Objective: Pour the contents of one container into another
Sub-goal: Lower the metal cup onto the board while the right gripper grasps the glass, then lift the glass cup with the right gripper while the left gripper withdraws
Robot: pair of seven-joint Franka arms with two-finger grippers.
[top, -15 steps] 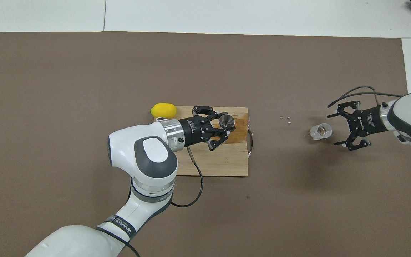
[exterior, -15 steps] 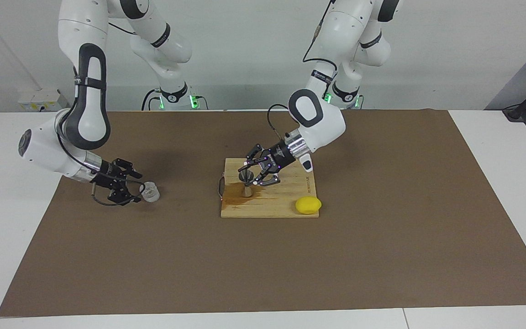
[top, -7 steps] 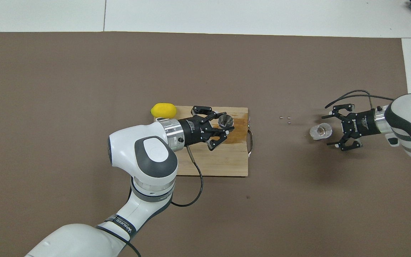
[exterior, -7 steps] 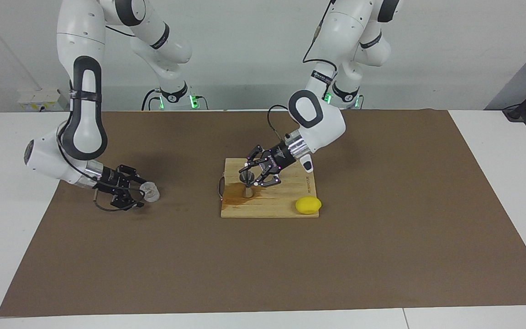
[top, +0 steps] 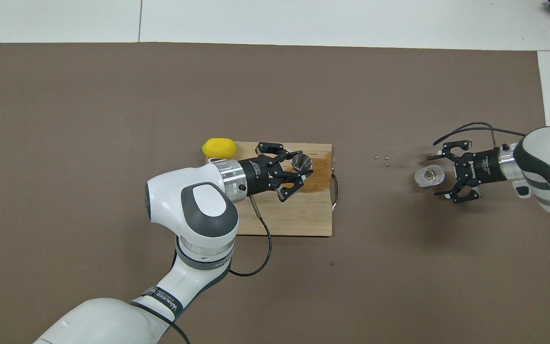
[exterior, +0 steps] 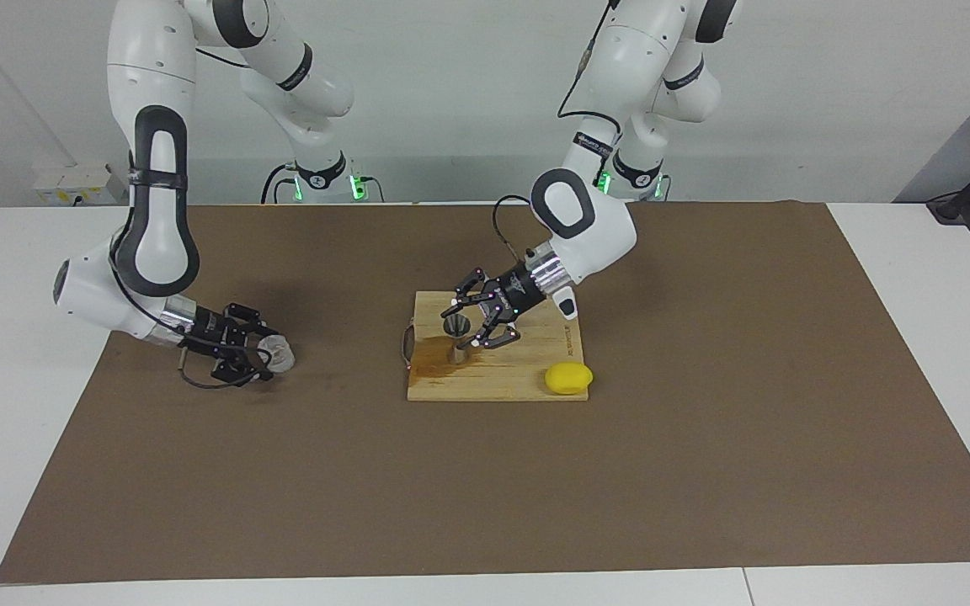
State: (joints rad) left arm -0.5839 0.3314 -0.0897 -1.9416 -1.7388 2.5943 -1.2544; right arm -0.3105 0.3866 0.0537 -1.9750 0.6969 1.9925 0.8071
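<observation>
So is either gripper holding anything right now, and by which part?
Right gripper: open at the glass, holding nothing. Left gripper: at the jigger, level with its upper cup; grip cannot be told.

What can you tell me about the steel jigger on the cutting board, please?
The jigger is a small grey steel double cone with a narrow waist, standing upright, open mouth up, on the wooden cutting board, on a dark wet stain at the board's end nearer the right arm. The left gripper is at its side; whether its fingers touch the jigger cannot be told.

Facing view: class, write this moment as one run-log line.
left gripper at jigger on board | right gripper open at glass | pour not underway
</observation>
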